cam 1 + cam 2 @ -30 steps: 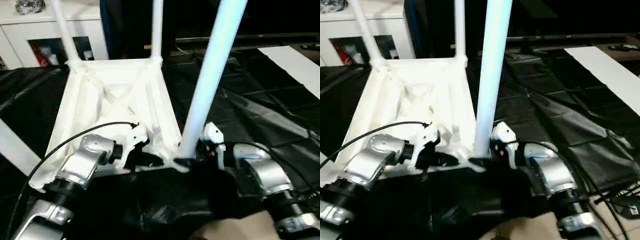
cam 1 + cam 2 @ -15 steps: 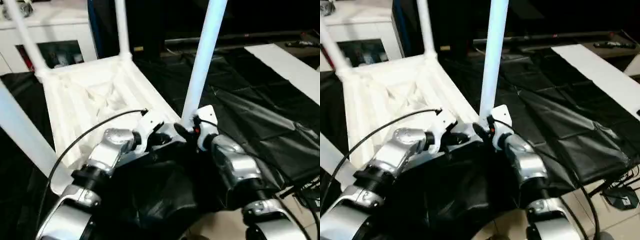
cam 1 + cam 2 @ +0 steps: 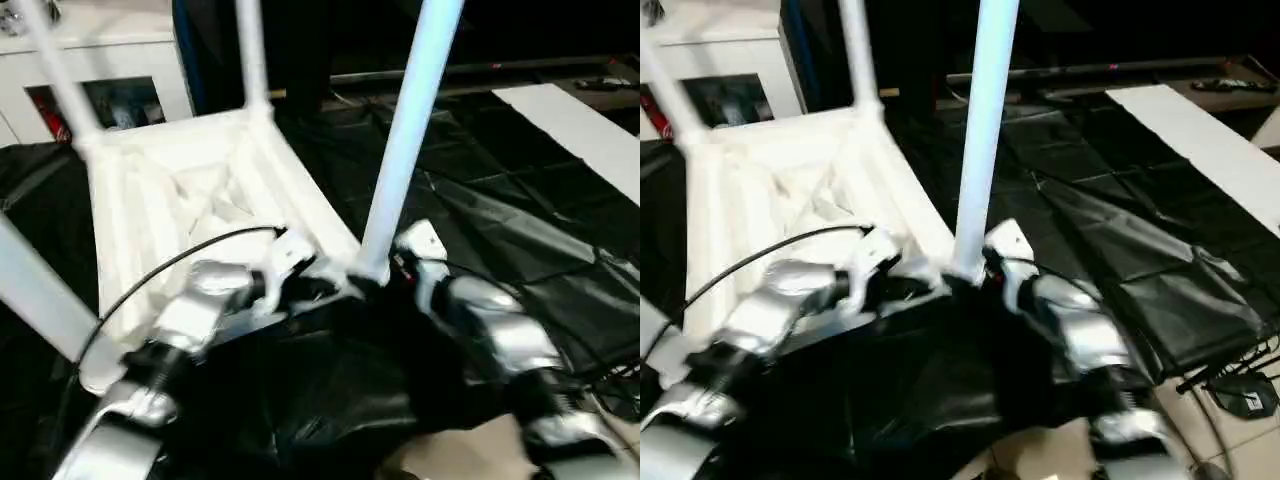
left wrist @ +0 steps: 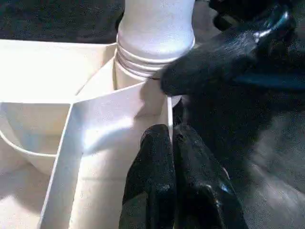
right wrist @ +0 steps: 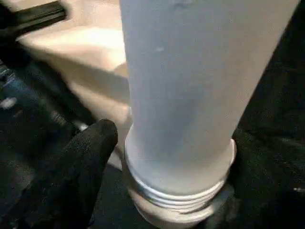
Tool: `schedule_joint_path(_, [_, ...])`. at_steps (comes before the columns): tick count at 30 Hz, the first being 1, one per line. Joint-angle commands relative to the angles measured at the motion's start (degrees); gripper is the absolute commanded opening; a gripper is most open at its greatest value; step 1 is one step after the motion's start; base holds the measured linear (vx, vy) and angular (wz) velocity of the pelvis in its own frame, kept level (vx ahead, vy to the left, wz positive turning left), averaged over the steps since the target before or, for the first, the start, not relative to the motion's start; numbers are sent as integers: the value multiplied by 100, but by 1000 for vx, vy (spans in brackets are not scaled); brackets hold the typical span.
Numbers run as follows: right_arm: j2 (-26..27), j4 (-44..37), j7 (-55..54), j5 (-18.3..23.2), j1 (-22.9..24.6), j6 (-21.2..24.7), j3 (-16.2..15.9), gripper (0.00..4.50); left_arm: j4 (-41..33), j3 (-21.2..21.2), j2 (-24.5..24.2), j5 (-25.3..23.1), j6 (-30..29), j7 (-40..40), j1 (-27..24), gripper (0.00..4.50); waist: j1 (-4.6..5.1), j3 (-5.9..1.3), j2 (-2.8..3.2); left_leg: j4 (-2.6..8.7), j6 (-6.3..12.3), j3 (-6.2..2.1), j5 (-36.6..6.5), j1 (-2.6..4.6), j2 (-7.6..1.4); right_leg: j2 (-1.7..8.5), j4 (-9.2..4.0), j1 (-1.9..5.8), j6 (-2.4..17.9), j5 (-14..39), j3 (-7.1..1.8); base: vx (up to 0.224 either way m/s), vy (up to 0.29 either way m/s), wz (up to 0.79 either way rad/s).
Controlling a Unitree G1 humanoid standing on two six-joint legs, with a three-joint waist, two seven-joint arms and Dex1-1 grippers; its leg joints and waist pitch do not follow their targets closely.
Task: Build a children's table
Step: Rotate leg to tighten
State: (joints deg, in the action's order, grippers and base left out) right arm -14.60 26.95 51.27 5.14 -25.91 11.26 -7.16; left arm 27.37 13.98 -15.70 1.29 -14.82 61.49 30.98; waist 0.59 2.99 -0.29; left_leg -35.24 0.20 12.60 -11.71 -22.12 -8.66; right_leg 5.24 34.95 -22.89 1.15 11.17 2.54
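1. Tabletop (image 3: 190,210) lies underside up on black sheeting (image 3: 520,230), its ribs facing the camera.
2. 4 legs rise from it: 2 at the far corners (image 3: 252,55) (image 3: 58,70), 1 at the near-left corner (image 3: 35,295), and the nearest leg (image 3: 405,150) standing upright in the near-right corner socket.
3. Left gripper (image 4: 172,157) has its 2 black fingers pressed together with no gap. Their tips sit against the thin edge of the tabletop wall just beside that socket; whether the edge is pinched between them cannot be told.
4. Directly ahead of the left gripper's tips stands the base of the nearest leg, its threaded rings showing just above the socket rim.
5. Right gripper (image 5: 157,157) straddles the base of the same leg. One black finger (image 5: 83,162) lies just beside the leg's threaded end, and the leg fills the space ahead of the wrist. The jaws look spread wide around the tube, but whether they press on it cannot be told.
6. Both grippers meet at this corner from opposite sides, near each other.
7. Beyond the tabletop stands a white cabinet (image 3: 130,85).
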Motion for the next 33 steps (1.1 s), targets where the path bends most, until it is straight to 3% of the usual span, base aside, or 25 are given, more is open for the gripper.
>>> schedule_joint_path(1, [34,-293,743,194,101,117,-495,384,-400,251,119,333,132,450,23,0,-28,-339,-14,477,399,-274,-1115,134,-514,402,-410,222,1486,908,-267,0,0,0])
schedule_joint_path(7, [-358,-517,1325,272,160,221,-592,384,-674,291,-207,442,6,965,-124,0,-98,-335,2,503,240,-265,-1178,159,-522,386,-392,203,1468,891,-270,0,0,0])
schedule_joint_path(13, [-456,-573,1568,304,142,298,-608,384,-885,296,-409,544,-176,1279,-216,0,-115,-341,6,493,237,-266,-1081,152,-518,399,-379,217,1505,803,-269,0,0,0])
schedule_joint_path(20, [-440,-673,1676,410,184,496,-631,312,-1020,327,-497,590,-288,1385,-287,0,-136,-338,4,498,194,-259,-1097,161,-515,391,-378,210,1491,864,-267,0,0,0])
schedule_joint_path(26, [-386,-688,1636,392,238,497,-654,279,-1009,329,-445,576,-312,1306,-272,0,-149,-344,15,497,146,-260,-1083,165,-511,390,-377,211,1479,816,-269,0,0,0])
schedule_joint_path(29, [-322,-665,1455,356,275,457,-652,276,-936,303,-372,548,-265,1157,-229,0,-152,-347,12,493,166,-259,-1034,162,-508,388,-372,214,1491,721,-269,0,0,0])
schedule_joint_path(30, [-66,-388,696,187,192,414,-505,274,-650,192,-148,399,-117,658,-71,0,-148,-338,1,494,167,-254,-1061,162,-508,390,-380,206,1491,780,-273,0,0,0])
schedule_joint_path(32, [50,-239,347,111,135,406,-427,273,-526,150,-56,333,-59,448,0,0,-122,-306,7,515,69,-263,-1266,163,-501,389,-429,173,1450,1125,-276,0,0,0])
schedule_joint_path(33, [393,257,-637,-30,-62,377,-167,272,-117,91,197,103,-36,-211,245,0,-106,-321,-16,506,-65,-281,-1451,182,-487,409,-454,181,1344,1531,-273,0,0,0])
